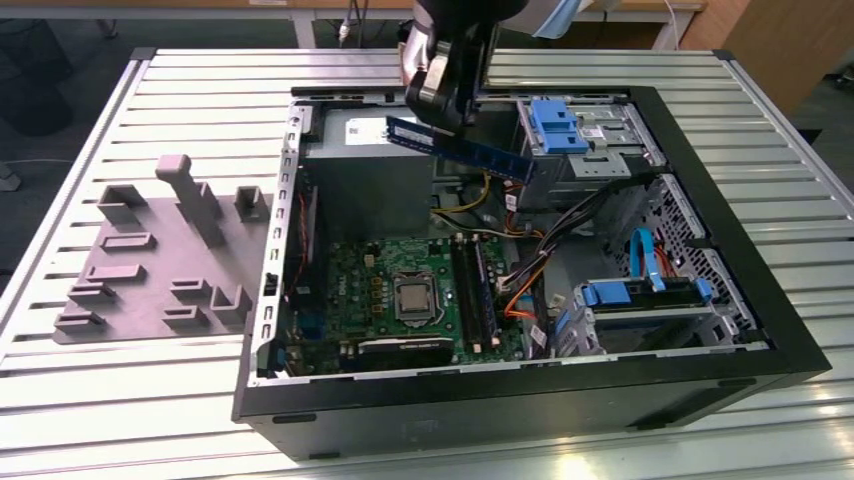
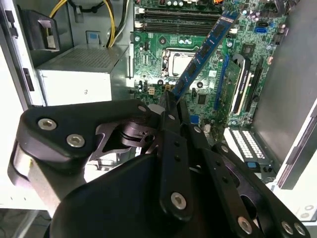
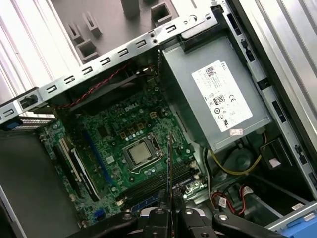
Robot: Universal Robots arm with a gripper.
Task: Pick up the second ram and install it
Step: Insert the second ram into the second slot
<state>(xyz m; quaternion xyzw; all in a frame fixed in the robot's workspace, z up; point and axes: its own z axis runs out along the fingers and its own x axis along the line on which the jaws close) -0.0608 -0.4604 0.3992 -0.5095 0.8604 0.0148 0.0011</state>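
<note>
You have a slatted metal table [image 1: 80, 400] carrying an open computer case [image 1: 534, 390], and a grey tray [image 1: 134, 260] of upright blocks sits beside it on the exterior view's left. Inside the case the power supply [image 1: 367, 190] sits next to the green motherboard [image 1: 387, 270], and on that board lie the long black slot rails [image 1: 474, 285].

The second ram [image 1: 461, 148] is off the tray and in the air. It hangs above the case interior, over the power supply and drive-bay end, well clear of the board. The gripper [image 1: 441, 100] has its jaws closed narrowly near the middle of the stick, so the ends jut out free on both sides of the fingertips.

Mind the axis. In the second wrist view the second ram [image 2: 203, 49] runs out from the gripper [image 2: 171, 99] on a slant towards the slot rails [image 2: 178, 17]. It crosses their line rather than lying along it. In the first wrist view you see the stick [image 3: 169, 163] edge-on, a thin line over the motherboard [image 3: 124, 129] near the rails [image 3: 158, 186]. I judge it carried, not yet seated.
</note>
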